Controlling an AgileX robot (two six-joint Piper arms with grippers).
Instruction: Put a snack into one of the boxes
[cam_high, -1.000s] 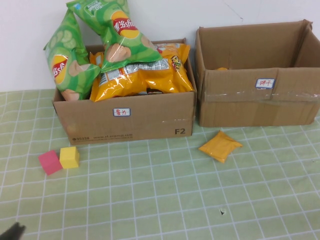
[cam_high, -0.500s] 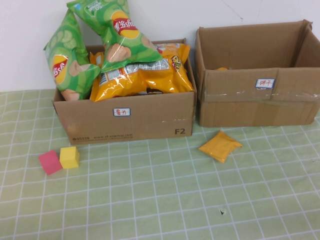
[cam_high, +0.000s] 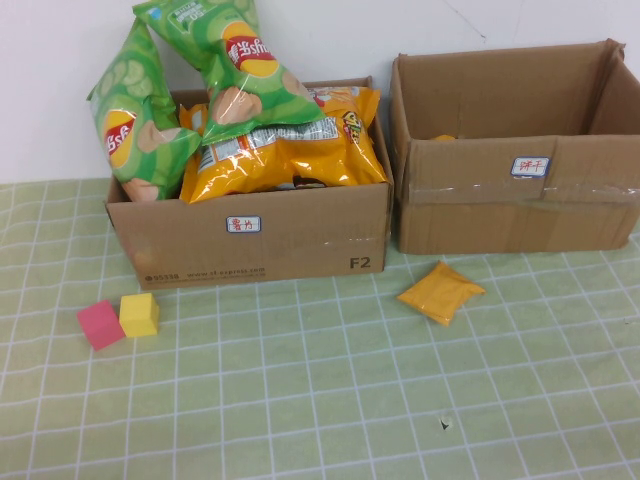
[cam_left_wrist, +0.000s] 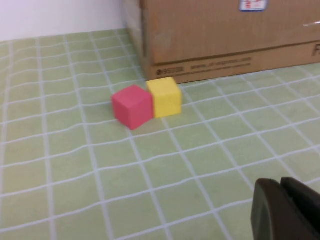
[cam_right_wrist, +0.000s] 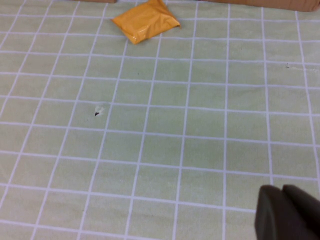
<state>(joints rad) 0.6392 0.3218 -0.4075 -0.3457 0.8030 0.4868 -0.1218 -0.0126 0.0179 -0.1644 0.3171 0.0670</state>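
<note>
A: What is hidden? Both arms are out of the high view. The left gripper (cam_left_wrist: 287, 210) shows only as a dark tip in its wrist view, jaws pressed together on nothing. The right gripper (cam_right_wrist: 290, 212) looks the same, shut and empty, over bare green cloth.

B: The right box (cam_high: 515, 150) cuts off at the frame's edge; only an orange scrap shows inside.

A: Open room? The table (cam_high: 330, 400) lies bare toward the robot.

B: The count: two boxes, one orange snack packet (cam_high: 441, 291) lying flat just before the right box, touching neither. The left box (cam_high: 250, 225) is heaped with two green chip bags (cam_high: 240, 60) and orange bags (cam_high: 290, 150). One pink cube (cam_high: 100, 324) touches one yellow cube (cam_high: 139, 314).
</note>
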